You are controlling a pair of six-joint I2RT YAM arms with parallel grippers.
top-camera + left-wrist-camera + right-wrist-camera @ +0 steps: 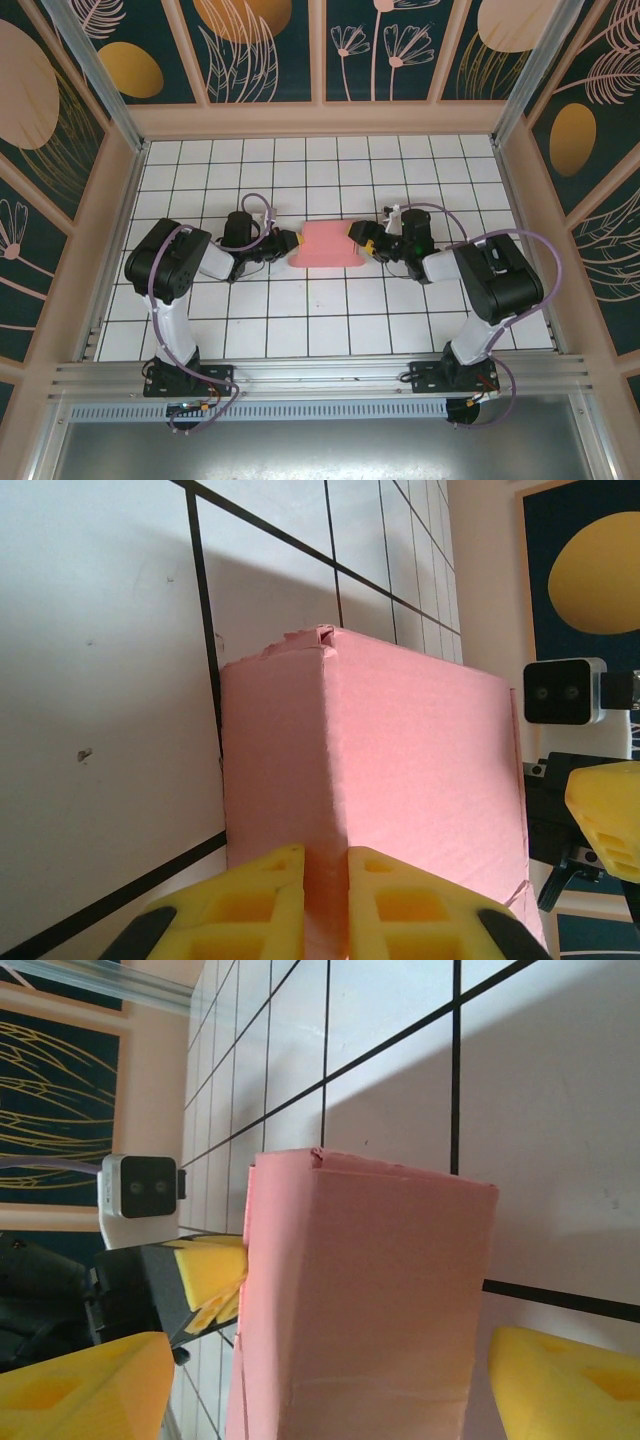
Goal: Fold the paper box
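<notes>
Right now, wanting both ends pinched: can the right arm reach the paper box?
Probably yes: the right gripper, open, straddles one end of the paper box with nothing in between; the left gripper pinches the other end.

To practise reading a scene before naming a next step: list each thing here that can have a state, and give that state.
paper box: folded up into a box shape, resting on the table between the two grippers.
left gripper: almost shut, fingers pinching an edge of the box.
right gripper: open wide, one finger on each side of the box, gaps showing on both sides.
</notes>
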